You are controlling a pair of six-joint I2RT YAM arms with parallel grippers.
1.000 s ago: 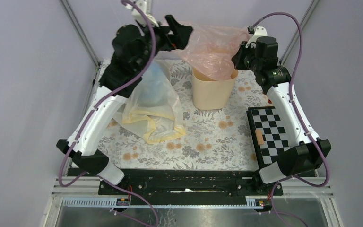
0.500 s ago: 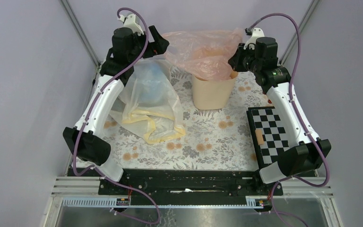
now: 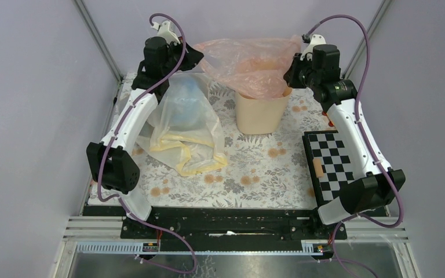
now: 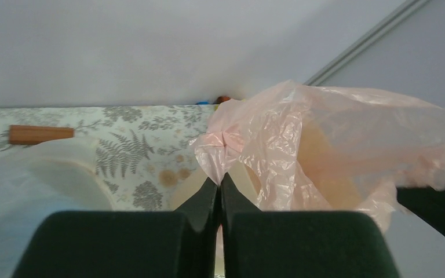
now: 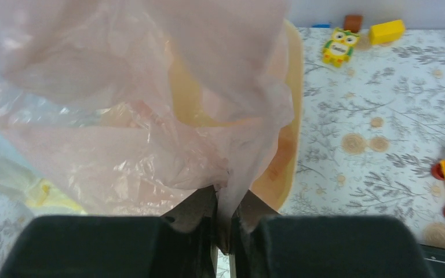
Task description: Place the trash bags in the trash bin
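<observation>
We look down on a table covered by a floral cloth (image 3: 255, 174), with two white arms bolted at its near edge. Nearest, by the right arm's base, a black-and-white checkerboard (image 3: 331, 165) lies flat on the cloth. Further in on the left, a slumped heap of yellow and clear bags (image 3: 185, 127) rests on the cloth beside the left arm, outside the bin. Past the middle stands the cream trash bin (image 3: 259, 116), upright. The pink bag (image 3: 249, 63) hangs spread in the air above it, its lower folds drooping over the bin's open top. At the bag's right edge the right gripper (image 5: 225, 223) is clenched on the pink film, which runs down between its fingers. At the bag's left edge the left gripper (image 4: 220, 179) is closed, fingers pressed together, with the bag's bunched corner right at the tips. We cannot tell whether any film is caught there. Farthest back, near the wall, sit a small owl toy (image 5: 338, 46) and a yellow block (image 5: 386, 31)
</observation>
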